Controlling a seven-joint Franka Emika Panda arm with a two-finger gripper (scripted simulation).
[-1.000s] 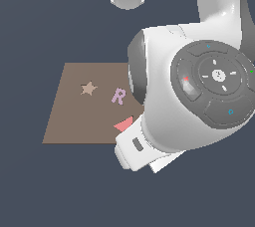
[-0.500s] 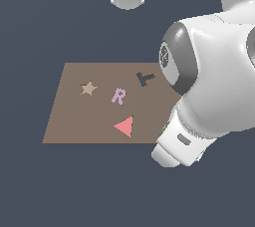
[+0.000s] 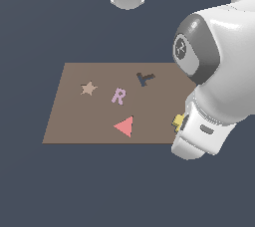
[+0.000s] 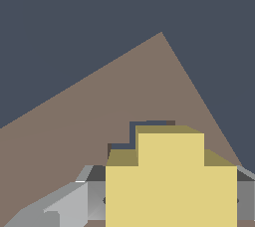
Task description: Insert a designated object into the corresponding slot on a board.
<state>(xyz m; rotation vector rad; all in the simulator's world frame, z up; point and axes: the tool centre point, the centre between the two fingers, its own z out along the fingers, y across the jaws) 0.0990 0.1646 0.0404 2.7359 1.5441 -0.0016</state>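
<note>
The board point(image 3: 74, 121) is flat brown against a dark slate-blue ground point(image 3: 50, 186). On it sit a tan star point(image 3: 88, 88), a pale pink letter R point(image 3: 118, 96) and a red triangle point(image 3: 125, 126), beside a dark Y-shaped cutout point(image 3: 144, 78). The cross block point(image 4: 172, 181) is yellow, the fingers point(image 4: 64, 206) holding it grey, the arm point(image 3: 224, 86) white with a dark grey cap

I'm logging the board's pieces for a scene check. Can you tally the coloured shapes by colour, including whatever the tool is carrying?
Tan star: 1
Pink letter R: 1
Red triangle: 1
Yellow cross block, between the tool's fingers: 1
Total: 4 coloured shapes. The board also shows a dark Y-shaped cutout.
</note>
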